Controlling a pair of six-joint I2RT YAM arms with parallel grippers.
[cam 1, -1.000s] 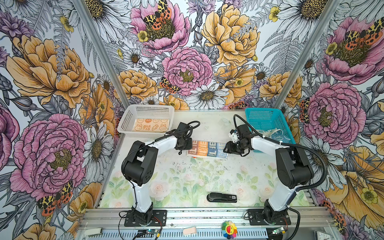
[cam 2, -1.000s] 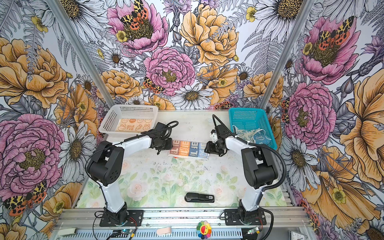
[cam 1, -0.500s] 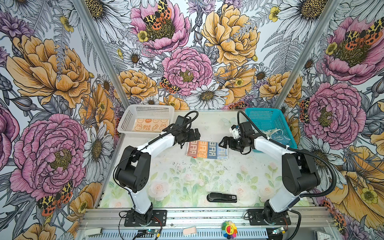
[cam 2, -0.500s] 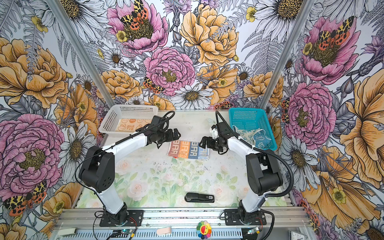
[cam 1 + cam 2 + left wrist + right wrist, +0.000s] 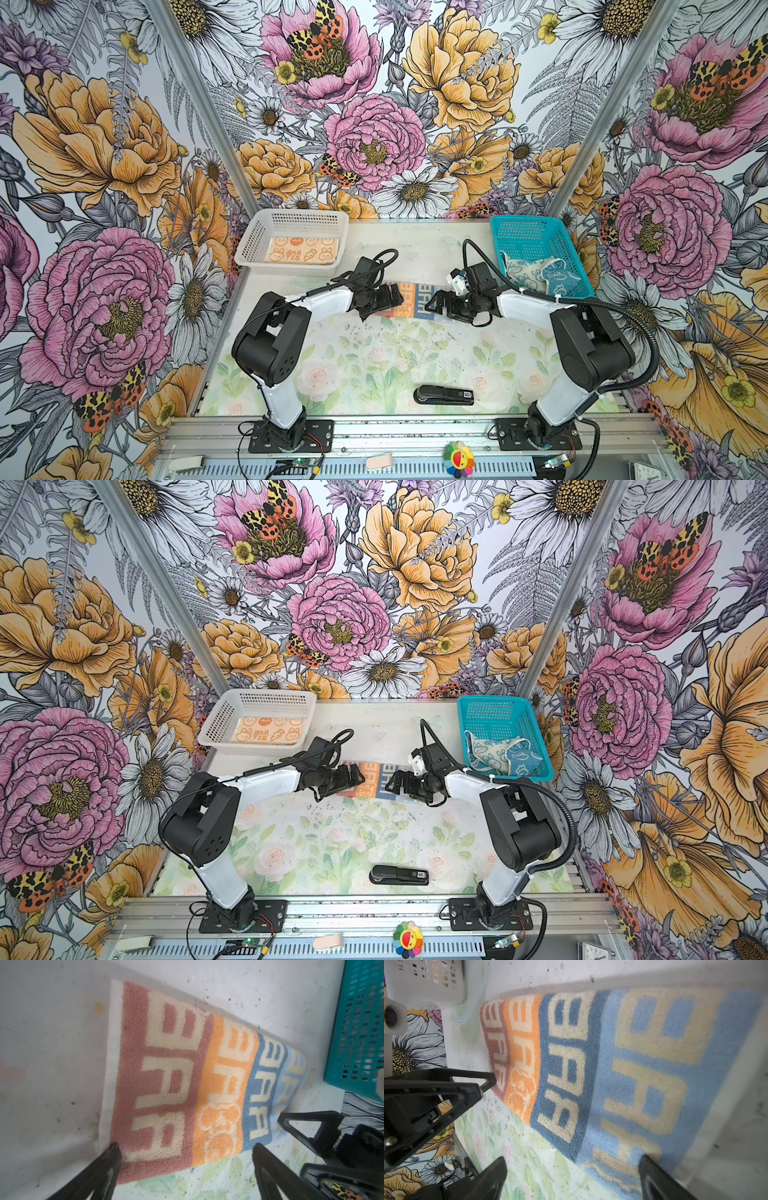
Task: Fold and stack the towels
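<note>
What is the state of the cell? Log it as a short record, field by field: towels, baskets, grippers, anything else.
striped towel: flat strip on the table, between both grippers
left gripper: open, at the towel's pink end, holding nothing
right gripper: open, at the towel's light-blue end, holding nothing
white basket: one folded orange towel inside
teal basket: crumpled towels, not folded
stapler: near the table's front edge, apart from the towel

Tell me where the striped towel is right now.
In both top views the striped towel lies centre-table between the open left hand and right hand, in front of the white basket and the teal basket.
</note>
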